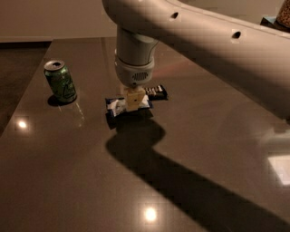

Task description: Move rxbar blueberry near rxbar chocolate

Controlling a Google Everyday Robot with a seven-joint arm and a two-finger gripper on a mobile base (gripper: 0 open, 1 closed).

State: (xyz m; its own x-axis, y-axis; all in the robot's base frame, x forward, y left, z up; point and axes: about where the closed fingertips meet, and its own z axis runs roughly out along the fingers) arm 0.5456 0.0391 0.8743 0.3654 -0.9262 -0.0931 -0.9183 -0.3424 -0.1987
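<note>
The rxbar blueberry [118,105], a blue bar with a white label, is held in my gripper [134,100] just above the dark table. The gripper hangs straight down from the big white arm, its fingers shut across the bar's middle. The rxbar chocolate [155,92], a small black bar with white marks, lies flat right behind the gripper, partly hidden by it. The blue bar sits just in front and left of the black one, very close to it.
A green soda can [60,81] stands upright at the left of the table [68,172]. The arm's shadow falls across the table's middle and right. Something patterned shows at the top right corner [282,13].
</note>
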